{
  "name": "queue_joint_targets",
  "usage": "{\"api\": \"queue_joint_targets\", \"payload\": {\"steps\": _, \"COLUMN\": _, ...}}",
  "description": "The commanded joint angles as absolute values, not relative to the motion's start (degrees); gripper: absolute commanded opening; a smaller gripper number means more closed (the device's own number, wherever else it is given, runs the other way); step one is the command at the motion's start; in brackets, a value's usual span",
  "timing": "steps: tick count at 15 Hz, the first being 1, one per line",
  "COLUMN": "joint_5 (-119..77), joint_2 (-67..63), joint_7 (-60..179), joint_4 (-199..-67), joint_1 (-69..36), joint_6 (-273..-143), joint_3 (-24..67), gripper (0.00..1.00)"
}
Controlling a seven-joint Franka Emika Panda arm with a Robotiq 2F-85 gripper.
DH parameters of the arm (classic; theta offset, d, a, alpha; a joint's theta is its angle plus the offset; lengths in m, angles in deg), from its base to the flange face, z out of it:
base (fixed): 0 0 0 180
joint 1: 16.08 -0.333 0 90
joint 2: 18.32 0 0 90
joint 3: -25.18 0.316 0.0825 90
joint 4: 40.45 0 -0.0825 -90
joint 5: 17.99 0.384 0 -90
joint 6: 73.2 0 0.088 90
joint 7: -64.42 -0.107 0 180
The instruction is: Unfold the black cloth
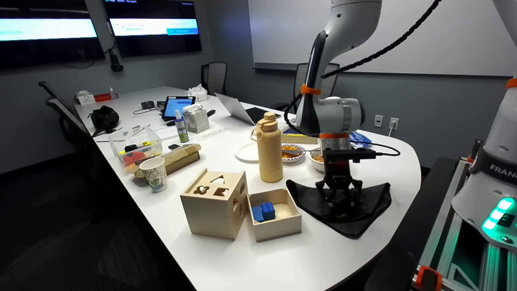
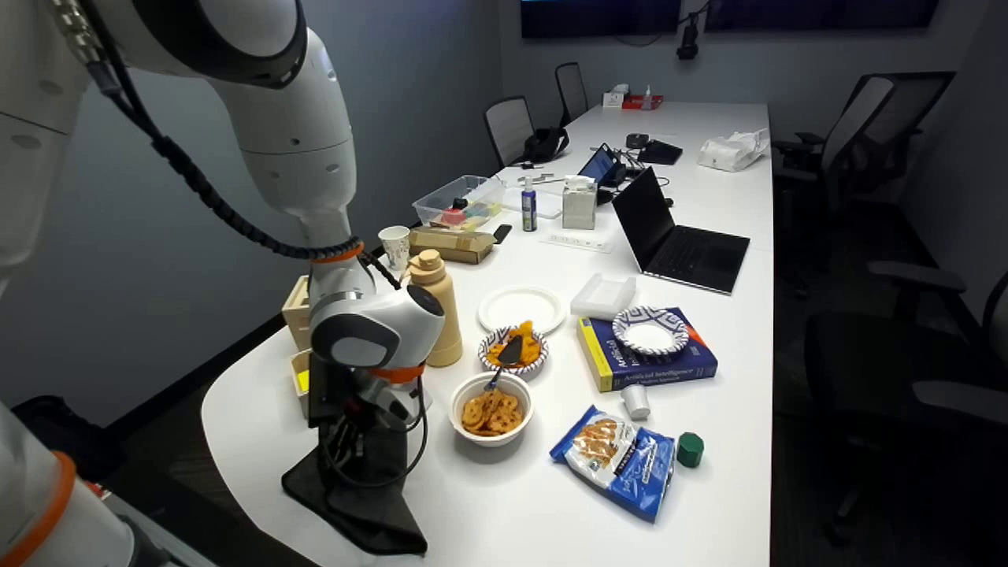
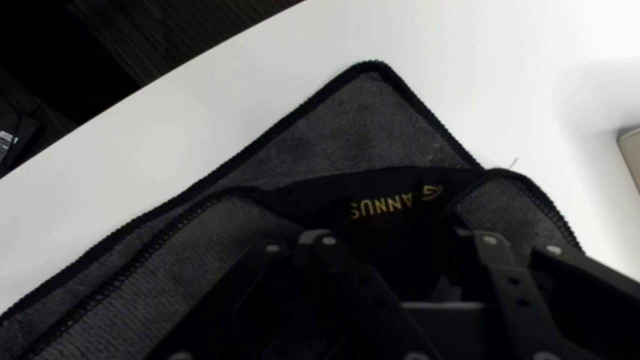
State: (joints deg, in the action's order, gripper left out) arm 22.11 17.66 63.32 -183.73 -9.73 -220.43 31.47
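Black cloth (image 1: 355, 225) is folded on the white table (image 1: 315, 252), directly below the Robotiq gripper (image 3: 397, 240). Longer span runs side to side in an exterior view; lower-layer corner (image 3: 372, 115) pokes out toward the table edge, past the fingertips (image 3: 327, 241). Jaws stand well apart with nothing visibly pinched; black on black, so can't tell whether the tips touch fabric. Gold lettering (image 3: 397, 202) on a smooth panel sits between and just ahead of them, upper layer's (image 3: 200, 240) stitched edges to either side. Catch: fingers spread along that edge, not across it, so I'd expect closing to bunch material and maybe take both layers. Likely move: grip upper layer only, peel away from the exposed corner. Crease isn't clear, so direction is a guess. Only one arm (image 1: 329, 115), and it's overhead. Just beside the cloth: shallow wooden tray (image 1: 278, 230) holding blue blocks (image 1: 264, 211), plus a yellow piece (image 2: 303, 380) seen in an exterior view; shape-sorter box (image 1: 214, 216) next to it. Roughly opposite that corner, white bowl (image 2: 492, 439) of crisps (image 2: 492, 411), then patterned paper bowl (image 2: 531, 364) of orange chips (image 2: 528, 345) with a utensil (image 2: 512, 350) laid over them. Farther out, clear plastic bin (image 2: 445, 197) with mixed red and yellow bits (image 1: 138, 156). Watch the bowls if the peel swings that way.
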Motion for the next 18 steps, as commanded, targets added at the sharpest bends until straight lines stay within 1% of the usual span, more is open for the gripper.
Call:
{"api": "queue_joint_targets", "payload": {"steps": 1, "joint_5": 24.58, "joint_2": 15.79, "joint_7": 65.67, "joint_4": -186.05, "joint_1": -8.60, "joint_6": -221.53, "joint_3": 32.95, "gripper": 0.12}}
{"api": "queue_joint_targets", "payload": {"steps": 2, "joint_5": 24.83, "joint_2": 14.98, "joint_7": 65.56, "joint_4": -186.86, "joint_1": -8.76, "joint_6": -221.55, "joint_3": 32.92, "gripper": 0.05}}
{"api": "queue_joint_targets", "payload": {"steps": 3, "joint_5": 25.05, "joint_2": 14.20, "joint_7": 65.31, "joint_4": -187.56, "joint_1": -8.94, "joint_6": -221.46, "joint_3": 32.87, "gripper": 0.00}}
{"api": "queue_joint_targets", "payload": {"steps": 12, "joint_5": 21.74, "joint_2": 7.43, "joint_7": 57.09, "joint_4": -192.07, "joint_1": -14.16, "joint_6": -217.13, "joint_3": 30.73, "gripper": 0.01}}
{"api": "queue_joint_targets", "payload": {"steps": 18, "joint_5": 23.33, "joint_2": 2.90, "joint_7": 45.15, "joint_4": -193.93, "joint_1": -19.53, "joint_6": -224.05, "joint_3": 29.21, "gripper": 0.01}}
